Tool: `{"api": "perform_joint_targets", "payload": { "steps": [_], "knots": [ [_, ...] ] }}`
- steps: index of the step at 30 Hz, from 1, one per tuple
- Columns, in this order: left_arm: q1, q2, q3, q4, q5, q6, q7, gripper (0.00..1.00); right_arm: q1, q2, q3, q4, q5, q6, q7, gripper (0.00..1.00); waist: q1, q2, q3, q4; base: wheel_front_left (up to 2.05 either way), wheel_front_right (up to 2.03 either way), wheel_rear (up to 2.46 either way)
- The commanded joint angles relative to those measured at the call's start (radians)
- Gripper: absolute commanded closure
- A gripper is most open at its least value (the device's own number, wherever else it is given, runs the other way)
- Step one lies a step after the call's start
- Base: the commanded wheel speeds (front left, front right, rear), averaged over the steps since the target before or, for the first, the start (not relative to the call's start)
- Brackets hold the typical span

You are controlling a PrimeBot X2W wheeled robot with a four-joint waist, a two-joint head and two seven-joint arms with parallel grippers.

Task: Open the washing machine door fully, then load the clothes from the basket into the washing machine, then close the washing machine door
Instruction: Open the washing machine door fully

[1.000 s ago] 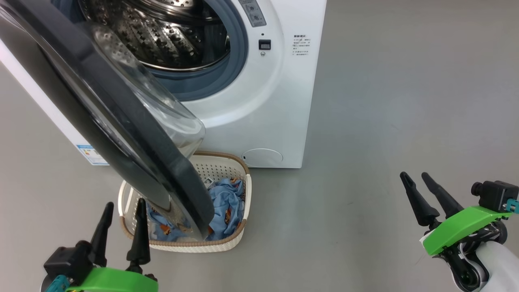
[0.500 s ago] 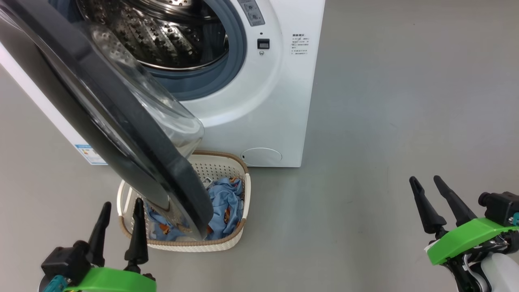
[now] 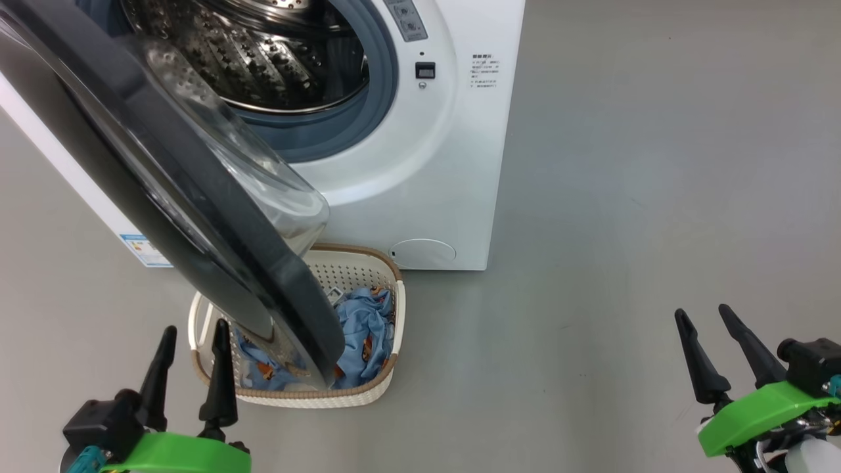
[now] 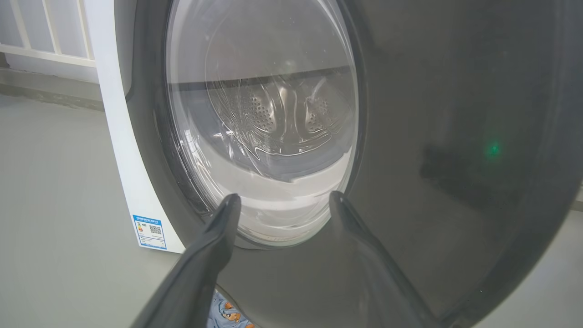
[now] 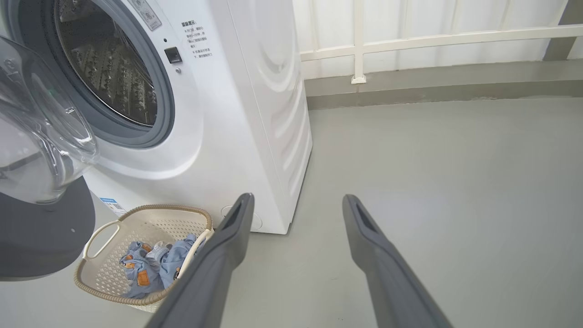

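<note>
The washing machine (image 3: 420,164) (image 5: 255,109) stands with its steel drum (image 3: 263,59) exposed. Its door (image 3: 164,190) (image 4: 432,159), black-rimmed with bulging glass, hangs partly swung out over the basket (image 3: 387,387) (image 5: 150,218) on the floor in front. Light blue clothes (image 3: 368,335) (image 5: 150,269) lie in the basket, partly hidden by the door. My left gripper (image 3: 192,332) (image 4: 282,198) is open at the lower left, close to the door's outer face, touching nothing. My right gripper (image 3: 704,313) (image 5: 296,198) is open and empty over bare floor at the lower right.
Grey floor (image 3: 657,197) spreads to the right of the machine. A low wall with white railing (image 5: 432,41) runs behind it. A blue label (image 3: 144,249) marks the machine's left side.
My right gripper has drawn back, lower and to the right in the head view. The left gripper has stayed still. Door, basket and clothes have not moved.
</note>
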Motion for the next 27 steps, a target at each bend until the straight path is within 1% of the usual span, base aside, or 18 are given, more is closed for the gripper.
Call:
{"api": "perform_joint_targets", "payload": {
  "steps": [1, 8, 11, 17, 24, 25, 26, 27],
  "knots": [
    [-0.015, 0.013, 0.033, -0.029, 0.009, -0.002, -0.006, 0.00, 0.023, -0.007, -0.004, -0.037, -0.041, 0.002, -0.012, 0.00, 0.0000, -0.0001, -0.001, 0.001, 0.00, 0.00, 0.00],
    [-0.012, 0.010, 0.033, -0.029, 0.010, -0.002, -0.006, 0.00, 0.088, 0.046, -0.104, -0.119, -0.189, 0.002, -0.012, 0.00, 0.0000, -0.0001, -0.005, 0.003, 0.00, 0.00, 0.00],
    [-0.008, 0.008, 0.034, -0.028, 0.010, -0.002, -0.006, 0.00, 0.116, 0.070, -0.138, -0.143, -0.236, 0.002, -0.012, 0.00, 0.0000, -0.0001, -0.009, 0.003, 0.00, 0.00, 0.00],
    [-0.003, 0.006, 0.034, -0.027, 0.010, -0.002, -0.006, 0.00, 0.149, 0.101, -0.164, -0.153, -0.272, 0.002, -0.012, 0.00, 0.0000, -0.0001, -0.013, 0.001, 0.00, 0.00, 0.00],
    [-0.003, 0.005, 0.039, -0.024, 0.014, -0.002, -0.006, 0.00, 0.151, 0.105, -0.176, -0.162, -0.281, 0.002, -0.012, 0.00, 0.0000, -0.0001, -0.014, 0.001, 0.00, 0.00, 0.00],
    [-0.005, 0.005, 0.043, -0.022, 0.015, -0.002, -0.006, 0.81, 0.151, 0.105, -0.179, -0.163, -0.281, 0.002, -0.012, 0.00, 0.0000, -0.0001, -0.015, 0.002, 0.00, 0.00, 0.00],
    [-0.009, 0.005, 0.052, -0.023, 0.013, -0.002, -0.006, 1.00, 0.152, 0.105, -0.180, -0.164, -0.281, 0.002, -0.012, 0.00, 0.0000, -0.0001, -0.017, 0.003, 0.00, 0.00, 0.00],
    [-0.012, 0.004, 0.060, -0.027, 0.007, -0.002, -0.006, 1.00, 0.152, 0.105, -0.181, -0.165, -0.282, 0.002, -0.012, 0.00, 0.0000, -0.0001, -0.019, 0.005, 0.00, 0.00, 0.00]
  ]
}}
